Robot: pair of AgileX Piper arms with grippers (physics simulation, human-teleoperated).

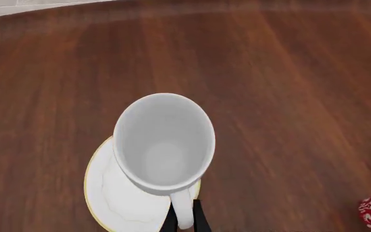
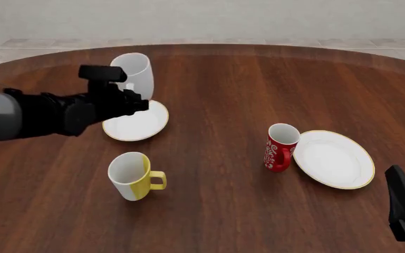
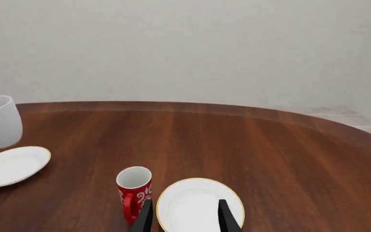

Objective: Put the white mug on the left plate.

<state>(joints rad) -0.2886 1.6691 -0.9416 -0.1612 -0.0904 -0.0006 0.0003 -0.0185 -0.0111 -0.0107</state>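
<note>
The white mug (image 2: 133, 74) is gripped by its handle in the left claw (image 2: 141, 101) (held above the left plate (image 2: 137, 123)); the right claw (image 3: 184, 215) is held open, empty.

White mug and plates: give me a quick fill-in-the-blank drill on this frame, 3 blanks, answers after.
1. The left gripper is shut on the ____ of the white mug.
2. The white mug hangs above the left plate, tilted rather than ____.
3. The red mug stands beside the ____ plate, on the table.

Missing words: handle; upright; right
</note>
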